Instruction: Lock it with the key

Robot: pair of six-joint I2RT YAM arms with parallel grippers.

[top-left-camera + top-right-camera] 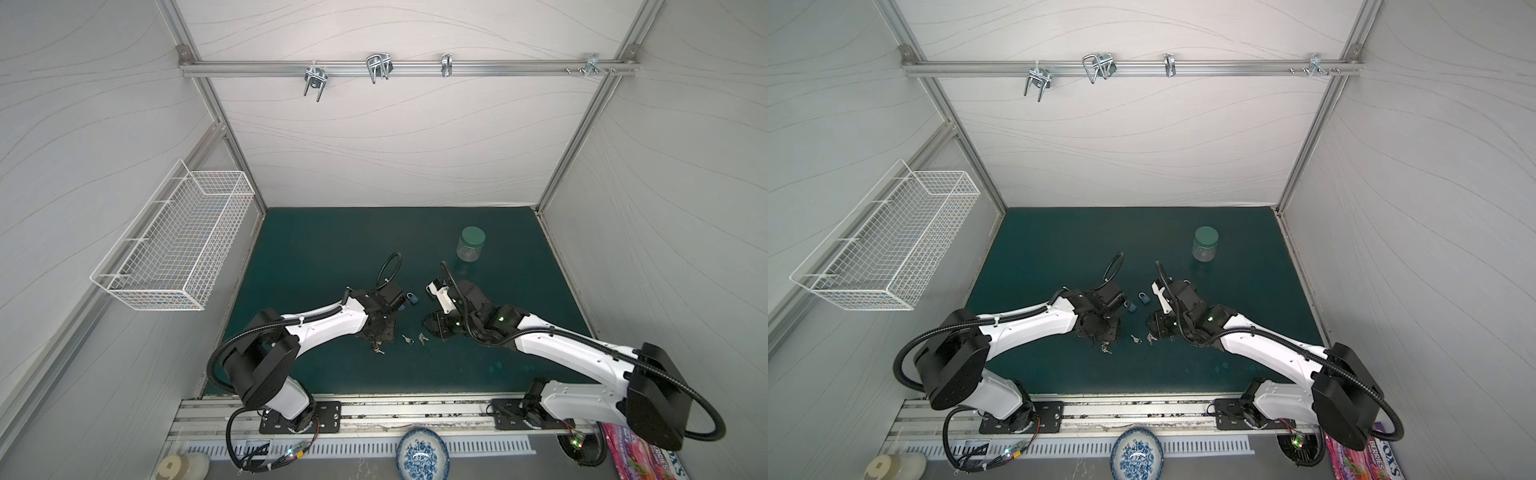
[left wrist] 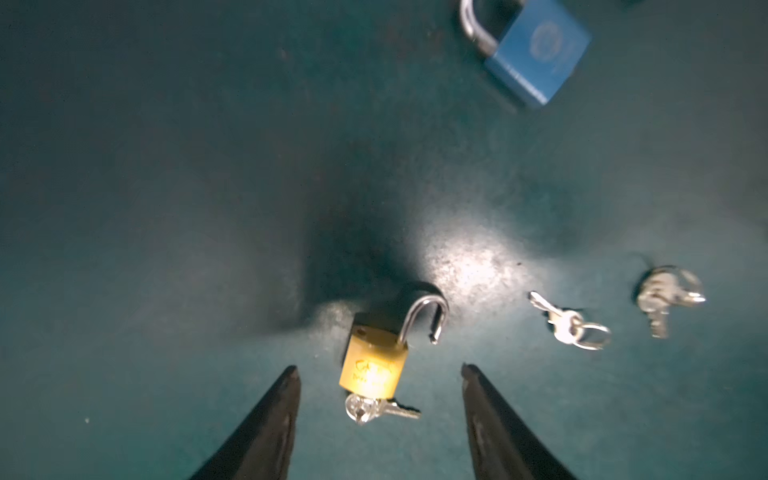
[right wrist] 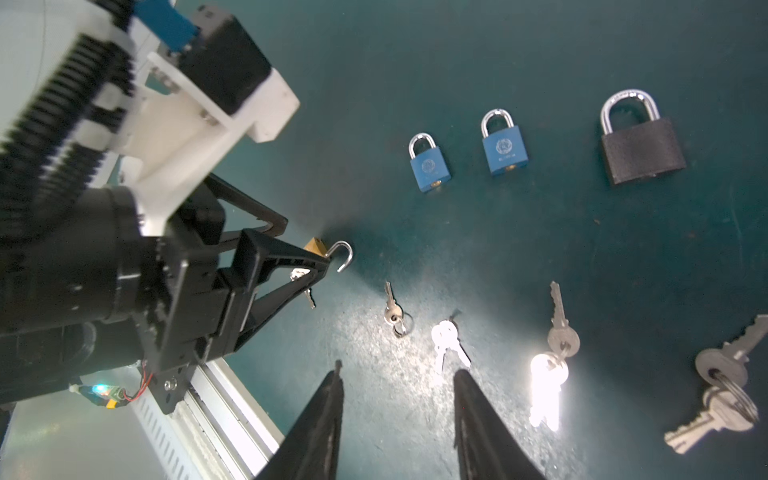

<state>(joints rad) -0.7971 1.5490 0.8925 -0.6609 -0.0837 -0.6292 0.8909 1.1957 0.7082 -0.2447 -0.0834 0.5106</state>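
Left hand (image 2: 379, 366): your fingers stand wide, one each side of the brass padlock (image 2: 372, 365), not touching it.
Brass padlock: lies flat on the green worktop (image 2: 166, 187), shackle (image 2: 424, 307) swung open.
Key (image 2: 376, 409): sits at the padlock's bottom end, with a second key on its ring.
Right hand (image 3: 397, 369): your fingers stand partly apart, empty, over the worktop near loose keys (image 3: 446, 340).

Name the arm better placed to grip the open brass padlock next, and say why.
Left. The left gripper is open, its fingers on either side of the brass padlock, which has a key at its base. The right gripper hangs over loose keys, farther off.
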